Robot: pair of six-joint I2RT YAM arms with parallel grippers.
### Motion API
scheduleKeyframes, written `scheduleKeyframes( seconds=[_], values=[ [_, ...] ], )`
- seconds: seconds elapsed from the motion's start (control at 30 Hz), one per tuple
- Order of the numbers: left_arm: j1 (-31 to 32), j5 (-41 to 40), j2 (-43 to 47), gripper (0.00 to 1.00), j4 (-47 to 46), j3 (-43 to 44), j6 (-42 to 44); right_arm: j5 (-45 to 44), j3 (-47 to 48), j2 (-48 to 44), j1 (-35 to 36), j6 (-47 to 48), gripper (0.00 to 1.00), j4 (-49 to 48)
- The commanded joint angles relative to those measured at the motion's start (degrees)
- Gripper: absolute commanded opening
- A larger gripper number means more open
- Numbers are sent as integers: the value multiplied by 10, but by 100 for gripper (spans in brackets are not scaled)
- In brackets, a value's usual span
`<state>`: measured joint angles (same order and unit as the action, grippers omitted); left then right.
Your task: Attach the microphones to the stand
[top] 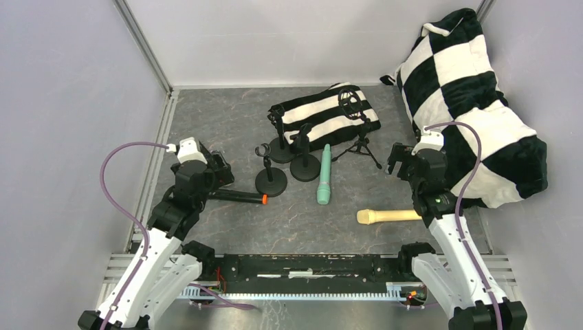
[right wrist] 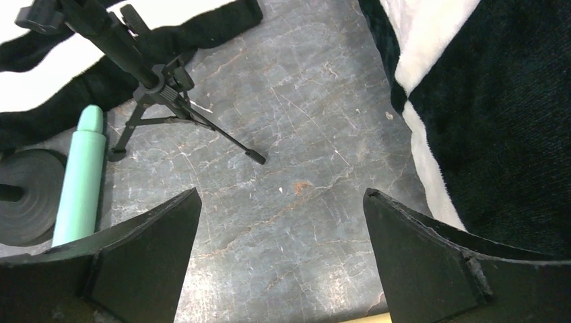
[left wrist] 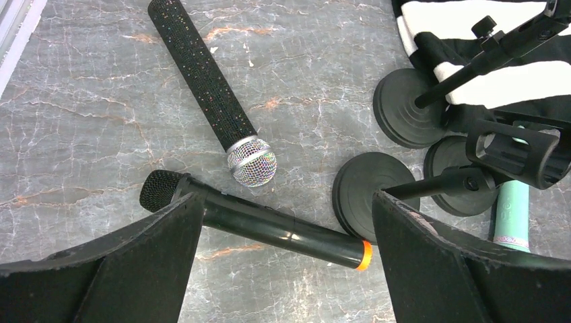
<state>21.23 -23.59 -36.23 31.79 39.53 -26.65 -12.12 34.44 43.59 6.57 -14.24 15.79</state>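
Grey marbled desk [top: 227,124], pale walls [top: 275,41] on three sides.

Landmark is the black round-base stands [top: 271,182], mid-desk.
- Mint green stick microphone [top: 324,177] lies just right of them.
- Cream-yellow stick microphone [top: 388,216] lies further right.
- Black orange-ringed microphone [top: 240,197] and black glitter silver-mesh microphone [left wrist: 212,91] lie to their left.
- Left end effector [left wrist: 286,202] and right end effector [right wrist: 281,195]: fingers apart, holding nothing.

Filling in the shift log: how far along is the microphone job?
Nothing done: the green microphone, cream microphone, orange-ringed microphone and silver-headed microphone all lie on the table, the stands empty. In hand: nothing; the left gripper hangs open over the orange-ringed one, the right gripper open too. All four left.
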Motion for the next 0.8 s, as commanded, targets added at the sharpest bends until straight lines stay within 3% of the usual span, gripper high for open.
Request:
scheduleKeyframes(
  seconds=[0.0, 0.27, 0.47, 0.7, 0.77],
  values=[
    [-4, -11, -6, 100, -26, 21, 14, -25, 39, 18, -3, 4, 98, 13],
    [-5, 0, -38, 100, -33, 20, 4, -13, 64, 31, -4, 58, 98, 58],
    [-4, -6, -61, 100, -26, 27, -12, 83, 95, 39, -4, 129, 98, 81],
    [-5, -30, -32, 100, -22, 23, -18, 239, 133, 114, -3, 135, 98, 90],
    [-5, -27, -27, 100, -23, 22, -22, 241, 134, 127, 14, 131, 98, 87]
  ],
)
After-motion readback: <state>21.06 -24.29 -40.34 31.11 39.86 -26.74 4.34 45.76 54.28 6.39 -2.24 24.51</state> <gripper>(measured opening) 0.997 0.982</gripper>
